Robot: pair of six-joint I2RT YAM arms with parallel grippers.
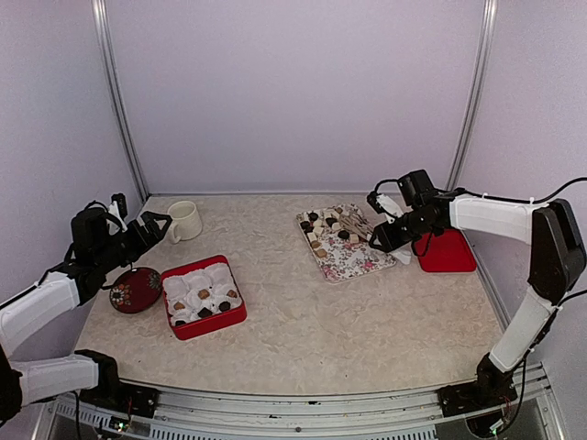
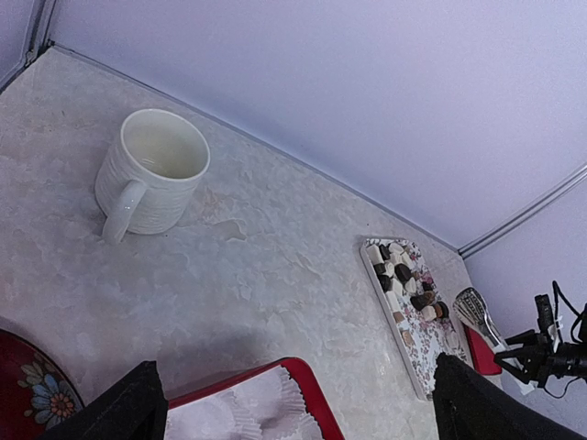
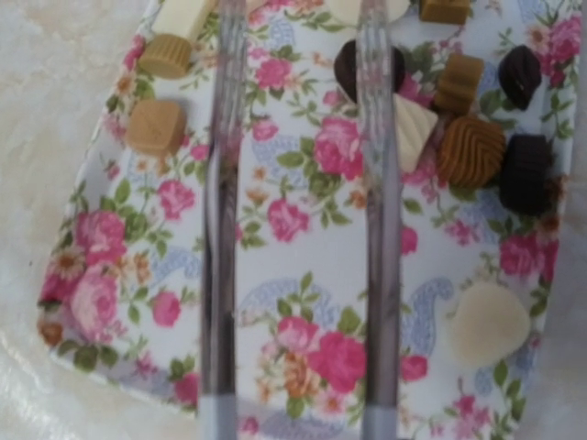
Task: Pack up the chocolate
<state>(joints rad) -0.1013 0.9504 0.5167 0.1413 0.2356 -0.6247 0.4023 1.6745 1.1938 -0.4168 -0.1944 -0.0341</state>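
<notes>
The mottled beige stone-look table (image 1: 348, 321) carries a rectangular floral tray (image 1: 353, 261), a red box (image 1: 211, 327) lined with pleated white paper cups (image 1: 197, 280), a ribbed white mug (image 1: 186, 220) and a glossy dark red oval dish (image 1: 136, 290). Most of the chocolate (image 3: 470, 151) lies at the tray's far end as ridged, squarish and shell-shaped brown, tan and cream pieces, with a few already in the cups. The left gripper (image 1: 158, 229) hangs spread wide near the mug, while the right gripper (image 1: 381, 236) pinches slim tongs (image 3: 220, 183), their glassy parallel arms over the tray.
</notes>
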